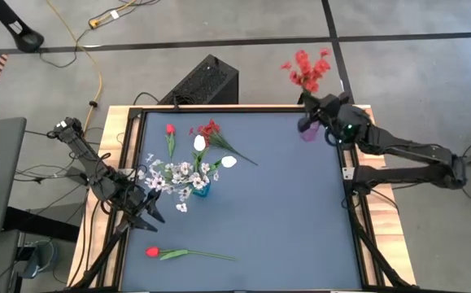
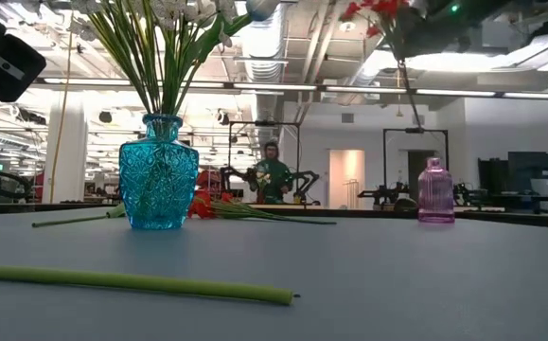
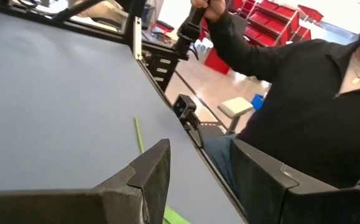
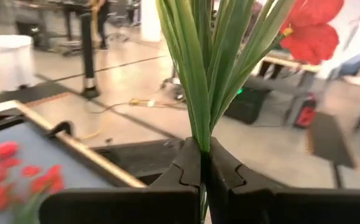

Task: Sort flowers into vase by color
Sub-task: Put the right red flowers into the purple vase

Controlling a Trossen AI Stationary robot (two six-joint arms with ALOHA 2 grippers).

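Note:
My right gripper [image 1: 316, 106] is over the table's far right corner, above a small pink vase [image 1: 308, 132], and is shut on a red spray of blossoms [image 1: 307, 70]. A blue glass vase [image 1: 200, 190] with white sprays [image 1: 174, 175] stands left of centre. A red tulip [image 1: 152, 252] lies near the near edge, its stem [image 2: 132, 281] pointing right. Another red tulip [image 1: 170, 130] and a red spray [image 1: 211, 129] lie behind the blue vase, and two white tulips stand in it. My left gripper [image 1: 150, 210] hovers open left of the blue vase. My right gripper [image 4: 201, 146] pinches the red spray's bundle of green stems and leaves [image 4: 199, 124] between its two fingers. The blossoms [image 4: 310, 31] stand beyond the fingers. The spray is lifted clear of the table, its stem [image 2: 403, 80] hanging down above the pink vase [image 2: 434, 194].
A black box [image 1: 207, 81] sits off the table's far edge. The table's raised frame [image 1: 349, 175] runs along its sides. A person in black [image 3: 304, 93] sits by the near edge. Bare blue tabletop spans the middle and right [image 1: 292, 220].

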